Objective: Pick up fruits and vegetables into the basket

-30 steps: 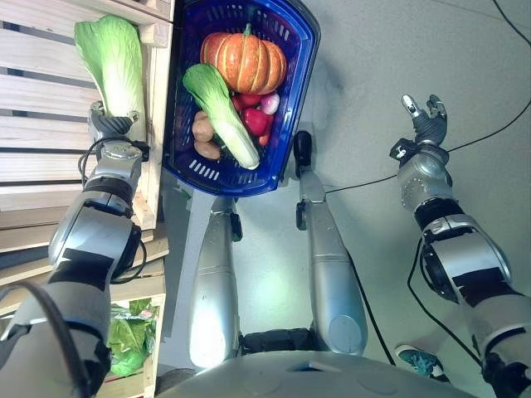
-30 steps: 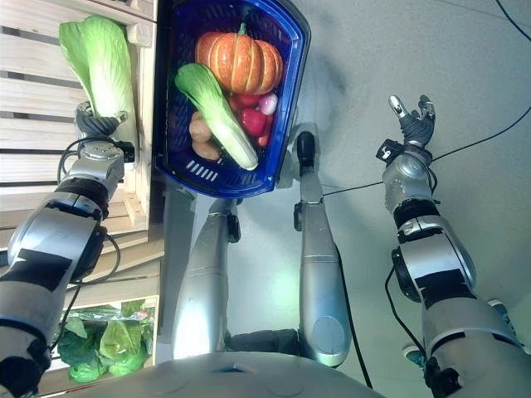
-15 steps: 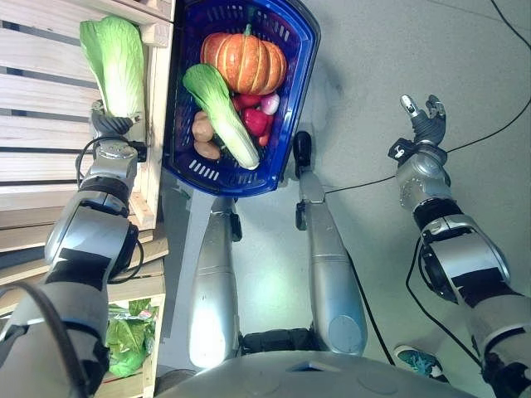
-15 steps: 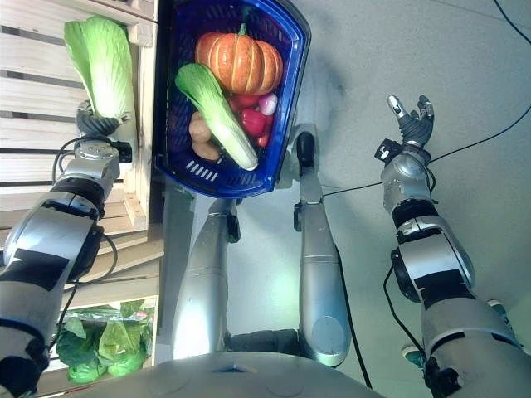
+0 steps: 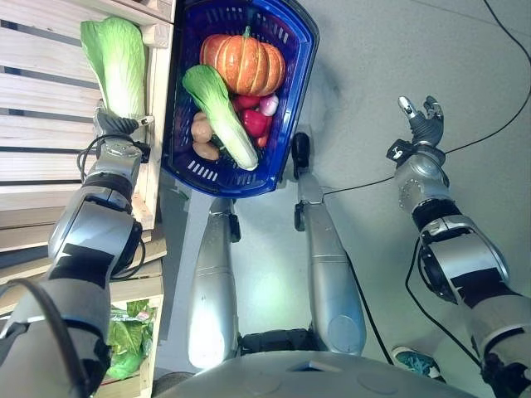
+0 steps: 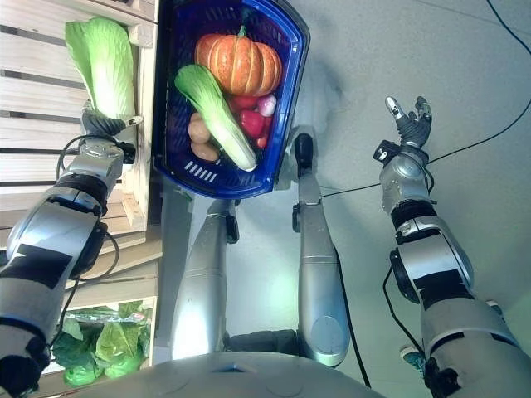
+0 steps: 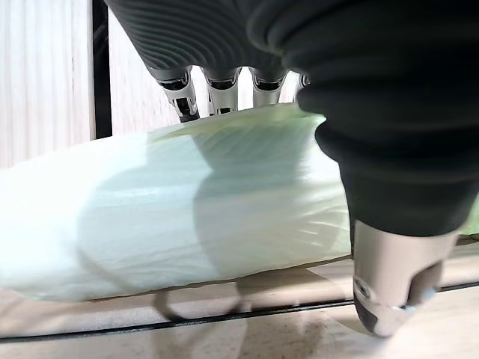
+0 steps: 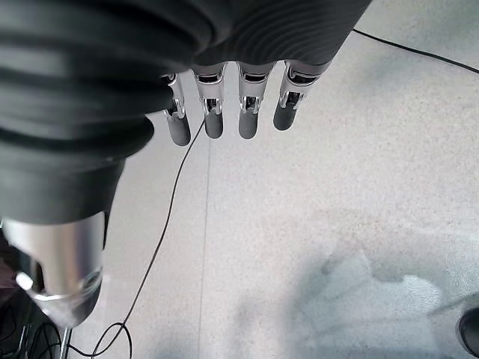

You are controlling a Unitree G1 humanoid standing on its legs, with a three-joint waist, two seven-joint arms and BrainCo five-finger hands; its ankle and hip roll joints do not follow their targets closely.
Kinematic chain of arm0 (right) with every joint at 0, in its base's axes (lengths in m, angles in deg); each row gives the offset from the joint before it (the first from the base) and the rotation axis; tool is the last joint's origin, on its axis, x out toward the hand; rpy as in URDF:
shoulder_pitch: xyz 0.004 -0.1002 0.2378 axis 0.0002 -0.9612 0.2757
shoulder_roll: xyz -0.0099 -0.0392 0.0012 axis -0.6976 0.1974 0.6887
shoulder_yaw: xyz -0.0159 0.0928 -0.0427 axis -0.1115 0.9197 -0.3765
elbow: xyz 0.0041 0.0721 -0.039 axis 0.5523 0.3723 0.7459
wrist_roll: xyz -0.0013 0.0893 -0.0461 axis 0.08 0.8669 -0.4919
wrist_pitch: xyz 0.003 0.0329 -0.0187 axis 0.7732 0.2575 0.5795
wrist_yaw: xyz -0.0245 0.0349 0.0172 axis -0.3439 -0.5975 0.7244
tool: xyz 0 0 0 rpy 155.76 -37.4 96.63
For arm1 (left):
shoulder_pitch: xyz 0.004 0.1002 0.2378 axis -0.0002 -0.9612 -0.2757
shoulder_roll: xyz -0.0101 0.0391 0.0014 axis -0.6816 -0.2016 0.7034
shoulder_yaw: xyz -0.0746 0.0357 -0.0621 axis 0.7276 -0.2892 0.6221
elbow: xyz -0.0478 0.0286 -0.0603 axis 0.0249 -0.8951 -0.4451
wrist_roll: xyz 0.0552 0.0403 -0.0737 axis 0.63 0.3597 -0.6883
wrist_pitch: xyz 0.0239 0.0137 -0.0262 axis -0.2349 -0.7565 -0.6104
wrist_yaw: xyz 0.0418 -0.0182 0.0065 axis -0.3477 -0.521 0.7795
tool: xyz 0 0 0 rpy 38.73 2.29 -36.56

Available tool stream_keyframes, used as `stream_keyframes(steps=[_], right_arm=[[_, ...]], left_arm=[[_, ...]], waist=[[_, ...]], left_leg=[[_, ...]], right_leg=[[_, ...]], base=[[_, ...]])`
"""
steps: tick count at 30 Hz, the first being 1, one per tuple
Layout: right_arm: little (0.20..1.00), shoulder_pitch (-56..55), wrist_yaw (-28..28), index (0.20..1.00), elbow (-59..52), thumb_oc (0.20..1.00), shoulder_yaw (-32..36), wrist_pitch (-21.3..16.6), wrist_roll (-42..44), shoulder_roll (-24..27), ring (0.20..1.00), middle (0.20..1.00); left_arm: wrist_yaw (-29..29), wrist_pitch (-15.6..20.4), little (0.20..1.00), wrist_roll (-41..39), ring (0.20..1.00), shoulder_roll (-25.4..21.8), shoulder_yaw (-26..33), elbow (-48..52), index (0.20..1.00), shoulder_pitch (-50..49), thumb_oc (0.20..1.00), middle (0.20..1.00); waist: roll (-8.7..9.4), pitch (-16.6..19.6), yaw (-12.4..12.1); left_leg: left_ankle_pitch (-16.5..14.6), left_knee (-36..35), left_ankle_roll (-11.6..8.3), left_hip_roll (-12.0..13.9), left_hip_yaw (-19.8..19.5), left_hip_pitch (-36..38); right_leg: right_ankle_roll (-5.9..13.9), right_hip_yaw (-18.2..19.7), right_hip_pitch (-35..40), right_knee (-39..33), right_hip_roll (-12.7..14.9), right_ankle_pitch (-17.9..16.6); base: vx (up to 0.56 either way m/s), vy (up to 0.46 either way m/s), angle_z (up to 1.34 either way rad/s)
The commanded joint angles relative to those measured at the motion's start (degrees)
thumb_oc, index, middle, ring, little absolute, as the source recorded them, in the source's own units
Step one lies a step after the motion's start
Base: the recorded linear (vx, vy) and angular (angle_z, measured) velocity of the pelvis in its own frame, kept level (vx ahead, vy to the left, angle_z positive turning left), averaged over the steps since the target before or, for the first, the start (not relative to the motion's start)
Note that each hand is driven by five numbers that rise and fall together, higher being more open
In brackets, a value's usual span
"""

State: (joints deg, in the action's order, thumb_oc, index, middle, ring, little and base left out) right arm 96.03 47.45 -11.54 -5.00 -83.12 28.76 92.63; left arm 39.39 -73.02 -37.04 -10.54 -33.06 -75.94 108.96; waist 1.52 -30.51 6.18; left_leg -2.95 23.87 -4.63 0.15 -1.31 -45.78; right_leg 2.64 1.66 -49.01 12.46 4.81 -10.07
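Far left: slatted pale wooden crate shelf (image 5: 50, 91). Lying on it, a long pale-green napa cabbage with a white stalk end (image 5: 116, 62), leafy end pointing away from the robot. Left hand (image 5: 114, 126) is at the cabbage's stalk end; left wrist view shows fingers (image 7: 183, 93) straight at the far side of the cabbage (image 7: 187, 209) and thumb on the near side, so it's open around it. Cabbage rests on the wooden slats, not lifted as far as I can tell.

Lower left, below the shelf: more green leafy vegetables in a wooden bin (image 6: 99, 344).

Centre: blue plastic mesh basket (image 5: 294, 75) just beside the crate's right edge. Inside: ribbed orange pumpkin with green stem (image 5: 245, 60) at the far end, a second green-and-white cabbage (image 5: 217, 112) lying diagonally across the middle, red and pink round radish-like vegetables (image 5: 257, 116) to its right, brownish potato-like tubers (image 5: 202, 137) to its left near the basket's near wall.

Right: right hand (image 5: 425, 123) raised over bare grey floor (image 5: 373, 50), well apart from the basket. Fingers (image 8: 224, 112) straight and relaxed, holding nothing.
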Motion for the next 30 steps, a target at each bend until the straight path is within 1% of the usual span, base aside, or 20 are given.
stream_keyframes(steps=[1, 8, 10, 16, 18, 21, 24, 29, 30], right_arm=[[1.000, -1.1, 1.3, 1.000, -0.9, 1.000, -0.7, -2.0, -0.3, -1.1, 1.000, 1.000], [1.000, -0.9, 1.4, 1.000, -0.9, 1.000, -1.0, -1.8, -0.2, -1.2, 1.000, 1.000], [1.000, -0.8, 1.0, 1.000, -0.7, 1.000, -1.0, -1.8, 0.0, -1.2, 1.000, 1.000], [1.000, -1.3, 0.1, 1.000, -0.7, 1.000, -0.8, -2.2, 0.2, -1.4, 1.000, 1.000], [1.000, -1.4, -0.1, 1.000, -0.8, 1.000, -0.9, -2.4, 0.4, -1.4, 1.000, 1.000], [1.000, -1.6, -0.5, 1.000, -0.9, 1.000, -0.8, -2.8, 0.5, -1.4, 1.000, 1.000], [1.000, -2.6, -1.5, 1.000, -2.1, 1.000, -0.6, -3.4, 0.9, -1.3, 1.000, 1.000], [1.000, -4.5, -3.6, 1.000, -4.8, 1.000, -0.2, -4.6, 1.5, -1.1, 1.000, 1.000], [1.000, -5.4, -4.5, 1.000, -6.1, 1.000, -0.1, -5.0, 1.7, -1.1, 1.000, 1.000]], left_arm=[[-2.9, -1.7, 0.200, 2.9, 0.200, 2.9, 0.0, -3.0, 0.200, -2.0, 0.200, 0.200], [-3.6, -1.1, 0.200, 2.1, 0.200, 2.8, -0.3, -3.0, 0.200, -1.8, 0.200, 0.200], [-3.7, 0.1, 0.200, 1.6, 0.200, 2.8, 0.2, -3.1, 0.200, -1.9, 0.200, 0.200], [-3.5, 1.9, 0.200, -0.6, 0.200, 2.7, 0.9, -2.7, 0.200, -2.5, 0.200, 0.200], [-3.1, 3.5, 0.200, -2.1, 0.200, 2.5, 1.4, -2.7, 0.200, -2.9, 0.200, 0.200], [-1.5, 7.7, 0.200, -3.6, 0.200, 2.3, 2.6, -1.6, 0.200, -3.6, 0.200, 0.200], [-0.2, 11.1, 0.200, -4.6, 0.200, 1.8, 3.7, 0.7, 0.200, -4.7, 0.200, 0.200], [3.1, 15.3, 0.200, -2.8, 0.200, 0.9, 4.7, 6.6, 0.200, -7.4, 0.200, 0.200], [4.5, 16.3, 0.200, -1.5, 0.200, 0.7, 5.1, 9.0, 0.200, -8.7, 0.200, 0.200]], waist=[[-0.58, 0.7, -0.6], [-0.55, 0.7, -0.6], [-0.58, 0.7, -0.6], [-0.67, 0.7, -0.7], [-0.70, 0.7, -0.8], [-0.90, 0.7, -0.9], [-1.17, 0.7, -1.0], [-1.93, 0.7, -1.5], [-2.19, 0.7, -1.7]], left_leg=[[5.6, -10.1, 0.89, -1.8, 1.4, 0.8], [5.7, -10.2, 0.81, -1.8, 1.5, 1.0], [5.7, -10.3, 0.82, -1.8, 1.5, 1.0], [5.7, -10.5, 0.84, -2.0, 1.4, 1.5], [5.8, -10.6, 0.82, -2.0, 1.3, 1.8], [6.1, -10.7, 0.78, -2.0, 1.2, 1.8], [6.1, -10.9, 0.81, -2.1, 1.1, 2.2], [6.4, -11.5, 0.77, -2.3, 0.8, 2.7], [6.5, -11.9, 0.80, -2.4, 0.6, 3.0]], right_leg=[[1.17, -2.3, 2.0, 3.9, -5.0, 9.1], [1.24, -2.3, 2.2, 3.9, -5.0, 9.0], [1.22, -2.3, 2.1, 3.8, -5.1, 9.0], [1.26, -2.2, 2.6, 3.8, -5.1, 9.1], [1.25, -2.3, 2.9, 3.6, -5.1, 9.0], [1.25, -2.3, 2.8, 3.8, -5.1, 8.8], [1.24, -2.2, 3.1, 3.8, -5.1, 8.9], [1.15, -2.4, 3.8, 3.2, -5.1, 8.9], [1.13, -2.4, 4.0, 3.1, -5.1, 8.9]], base=[[0.00, 0.000, 0.00], [0.00, 0.000, 0.00], [0.00, 0.000, 0.00], [0.00, 0.000, 0.00], [0.00, 0.000, 0.00], [0.00, -0.003, -0.01], [0.00, -0.007, -0.03], [0.00, 0.000, 0.00], [0.00, 0.000, 0.00]])
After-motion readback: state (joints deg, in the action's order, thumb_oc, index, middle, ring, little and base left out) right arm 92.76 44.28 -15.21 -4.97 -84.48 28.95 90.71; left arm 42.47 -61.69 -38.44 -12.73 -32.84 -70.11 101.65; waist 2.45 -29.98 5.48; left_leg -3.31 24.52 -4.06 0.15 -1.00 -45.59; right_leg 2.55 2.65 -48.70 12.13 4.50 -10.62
